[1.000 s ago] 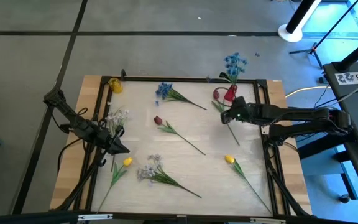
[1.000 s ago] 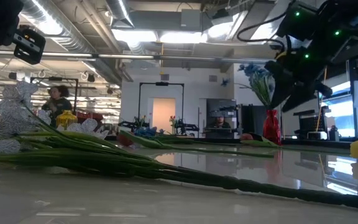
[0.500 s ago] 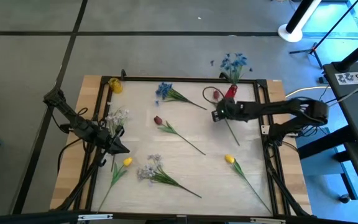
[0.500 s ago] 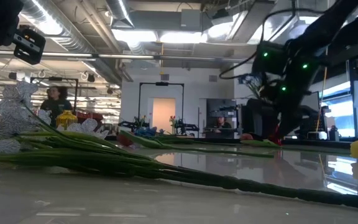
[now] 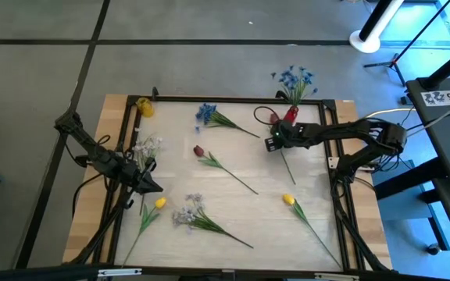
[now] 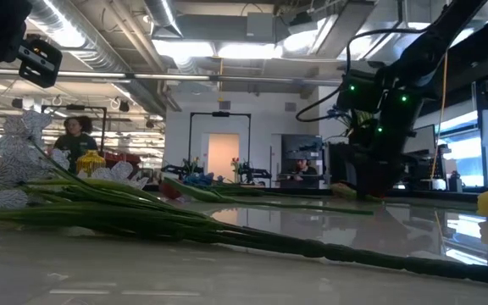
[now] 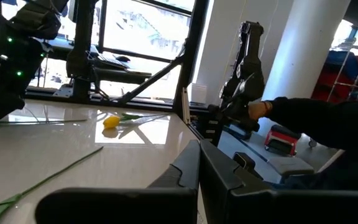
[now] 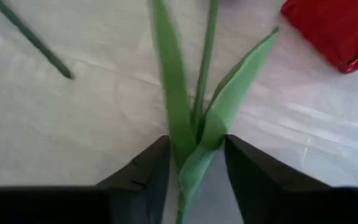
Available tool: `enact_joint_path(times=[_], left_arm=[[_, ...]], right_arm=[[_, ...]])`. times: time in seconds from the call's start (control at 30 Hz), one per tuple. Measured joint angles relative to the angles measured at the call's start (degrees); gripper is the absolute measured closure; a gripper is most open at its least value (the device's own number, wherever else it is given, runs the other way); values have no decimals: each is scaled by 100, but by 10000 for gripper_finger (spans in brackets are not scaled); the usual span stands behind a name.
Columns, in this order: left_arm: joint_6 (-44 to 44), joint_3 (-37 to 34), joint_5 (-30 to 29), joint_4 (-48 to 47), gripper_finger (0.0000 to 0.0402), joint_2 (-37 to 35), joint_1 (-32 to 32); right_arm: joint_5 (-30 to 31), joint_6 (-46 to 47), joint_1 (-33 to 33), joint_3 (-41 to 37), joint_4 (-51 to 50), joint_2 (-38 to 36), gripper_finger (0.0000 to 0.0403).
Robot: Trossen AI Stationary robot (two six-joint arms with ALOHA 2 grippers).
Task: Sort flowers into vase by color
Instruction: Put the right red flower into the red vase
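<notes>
A flower with a red head [image 5: 272, 118] lies beside the red vase [image 5: 291, 115], which holds blue flowers [image 5: 294, 77]. Its green stem [image 5: 288, 165] runs toward the near edge. My right gripper [image 5: 271, 143] is open and low over this stem. In the right wrist view its fingers stand on either side of the leafy part [image 8: 197, 134]. My left gripper [image 5: 151, 186] is shut and empty at the table's left, near a white spray [image 5: 147, 146]. A dark red tulip [image 5: 199, 151], a blue cluster [image 5: 205, 113] and yellow tulips [image 5: 159, 203] [image 5: 288, 200] lie on the table. My right gripper comes at the stem from above, one finger [image 8: 145, 171] on each side of the leaves near their base [image 8: 194, 155]. The stem and leaves lie on the table. I cannot tell whether the fingers touch the leaves.
A pale blue-white spray [image 5: 187, 211] lies near the front. A yellow thing [image 5: 144, 107] sits at the far left corner. A black frame [image 5: 233, 100] rims the table. A red thing [image 8: 331, 28] lies just beyond my right fingers. A person's dark sleeve [image 7: 319, 118] shows past the table's edge.
My right gripper has gone toward the table's left edge and come down from beside the vase to the red-headed flower's stem. The flowers on the table have stayed where they were.
</notes>
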Motion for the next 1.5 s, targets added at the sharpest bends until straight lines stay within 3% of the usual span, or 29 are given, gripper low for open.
enact_joint_path(times=[0.3,0.5,0.67,0.8,0.97,1.23,1.37,1.5], left_arm=[[0,0,-1,-2,401,0,0],[0,0,1,-1,401,0,0],[0,0,-2,-4,401,0,2],[0,0,1,-2,401,0,2],[0,0,1,1,401,0,2],[0,0,1,-3,401,0,1],[0,0,1,-2,401,0,0],[0,0,-2,-6,401,0,2]], right_arm=[[242,-153,246,39,-59,99,388],[550,-354,704,487,-59,-109,380],[1283,-548,1185,1005,50,-248,396],[2219,-928,1689,1340,401,-398,391],[3153,-1600,2307,1164,2137,-704,398],[4221,-3060,2677,-188,4931,-1077,399],[4668,-4111,2594,-841,6290,-1339,399],[4776,-5842,2401,-1344,8325,-1535,400]])
